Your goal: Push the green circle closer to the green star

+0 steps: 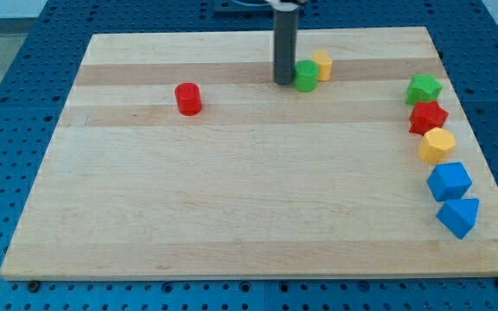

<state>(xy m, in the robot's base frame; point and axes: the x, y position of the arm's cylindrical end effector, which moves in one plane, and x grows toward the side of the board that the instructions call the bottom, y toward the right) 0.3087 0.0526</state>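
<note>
The green circle (306, 76) sits near the view's top centre of the wooden board (232, 190). A yellow block (322, 63) touches it on its upper right. My tip (284, 81) rests on the board just left of the green circle, touching or nearly touching it. The green star (424, 88) lies at the view's right edge, well to the right of the circle.
A red cylinder (188, 98) stands at the view's upper left. Below the green star runs a column: a red star (428, 117), a yellow hexagon (437, 145), a blue block (450, 181) and a blue triangle-like block (459, 216).
</note>
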